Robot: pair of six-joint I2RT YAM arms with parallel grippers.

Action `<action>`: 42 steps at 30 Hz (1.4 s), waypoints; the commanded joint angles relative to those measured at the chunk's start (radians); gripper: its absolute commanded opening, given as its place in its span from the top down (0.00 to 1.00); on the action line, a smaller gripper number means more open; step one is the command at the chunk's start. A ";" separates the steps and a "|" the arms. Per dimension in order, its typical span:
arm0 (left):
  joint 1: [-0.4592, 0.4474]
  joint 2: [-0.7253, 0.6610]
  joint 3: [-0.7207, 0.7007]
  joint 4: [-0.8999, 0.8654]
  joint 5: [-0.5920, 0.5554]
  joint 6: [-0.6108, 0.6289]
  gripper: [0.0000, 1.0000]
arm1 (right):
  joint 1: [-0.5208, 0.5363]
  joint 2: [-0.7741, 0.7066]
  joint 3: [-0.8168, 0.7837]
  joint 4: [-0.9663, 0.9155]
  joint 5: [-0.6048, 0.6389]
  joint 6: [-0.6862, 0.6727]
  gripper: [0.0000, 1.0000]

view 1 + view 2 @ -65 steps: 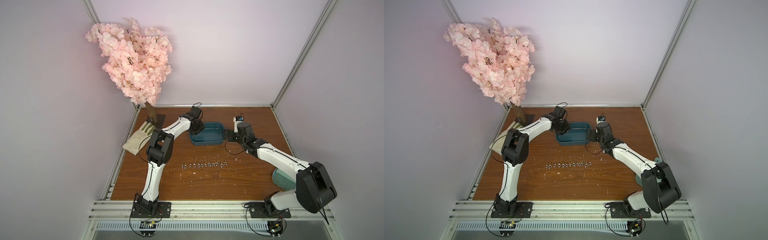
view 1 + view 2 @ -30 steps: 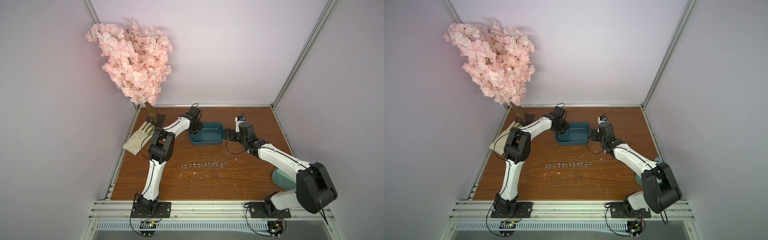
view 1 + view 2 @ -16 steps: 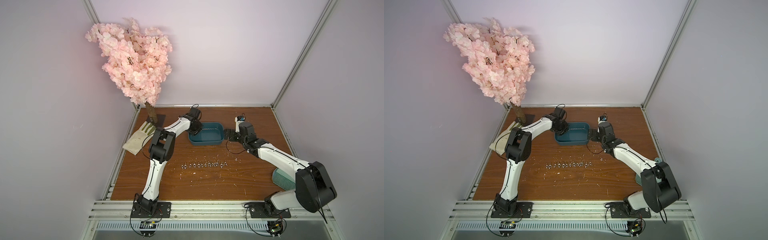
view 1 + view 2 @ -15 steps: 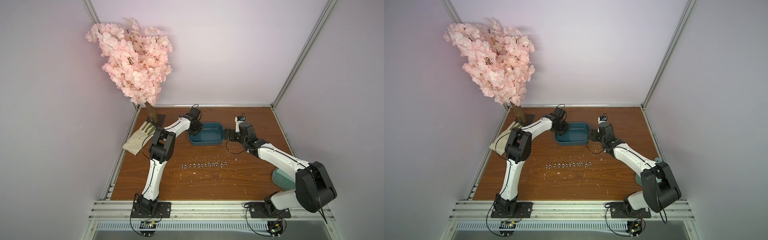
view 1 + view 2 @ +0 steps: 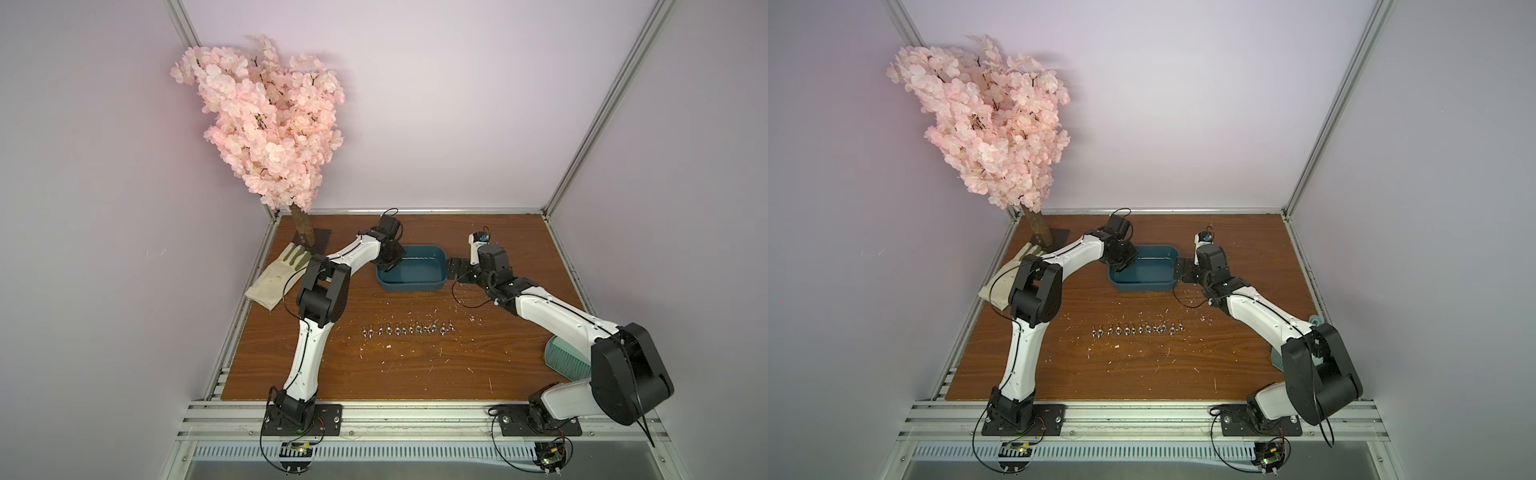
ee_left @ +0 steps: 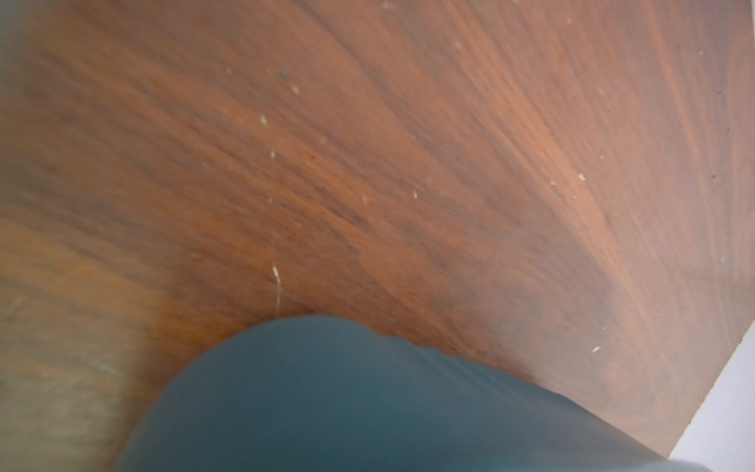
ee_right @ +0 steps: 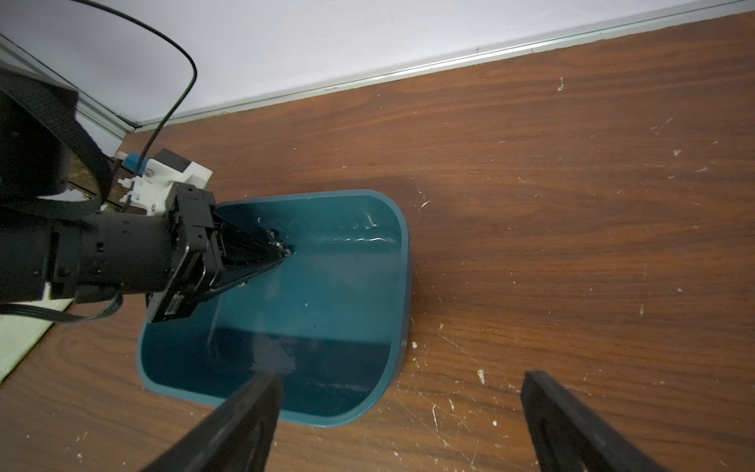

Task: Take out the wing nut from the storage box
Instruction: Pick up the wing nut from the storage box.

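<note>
The dark teal storage box (image 5: pixel 411 286) (image 5: pixel 1142 286) sits on the wooden table at the back middle. My left gripper (image 5: pixel 392 266) (image 5: pixel 1126 266) reaches down into its left end. In the right wrist view the left gripper (image 7: pixel 286 251) has its jaws together on a small silvery wing nut (image 7: pixel 282 246) just above the floor of the storage box (image 7: pixel 402 265). The left wrist view shows only a blurred teal wall (image 6: pixel 347 400) and wood. My right gripper (image 5: pixel 453 270) (image 5: pixel 1181 270) (image 7: pixel 400 380) stands open beside the box's right end, holding nothing.
Several wing nuts (image 5: pixel 407 330) (image 5: pixel 1138 329) lie in a row on the table in front of the box. A pale glove (image 5: pixel 278 278) and a pink blossom tree (image 5: pixel 270 124) stand at the back left. A mint ribbed item (image 5: pixel 565 357) lies under the right arm.
The left gripper's jaws have closed inside the box's left end. The right arm has not moved.
</note>
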State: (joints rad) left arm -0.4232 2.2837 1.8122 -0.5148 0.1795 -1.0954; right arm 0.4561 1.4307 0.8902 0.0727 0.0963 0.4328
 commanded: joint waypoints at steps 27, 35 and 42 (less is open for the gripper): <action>-0.036 -0.375 -0.455 0.446 0.233 0.449 0.92 | 0.004 0.231 0.296 0.040 -0.440 -0.043 0.33; -0.038 -0.380 -0.464 0.449 0.329 0.472 0.92 | 0.048 0.334 0.407 -0.011 -0.480 -0.071 0.56; -0.038 -0.393 -0.471 0.447 0.365 0.485 0.92 | 0.062 0.386 0.462 -0.047 -0.464 -0.093 0.64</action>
State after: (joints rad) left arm -0.4522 1.9217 1.3502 -0.0765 0.5072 -0.6411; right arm 0.5144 1.8133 1.2991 0.0372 -0.3538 0.3634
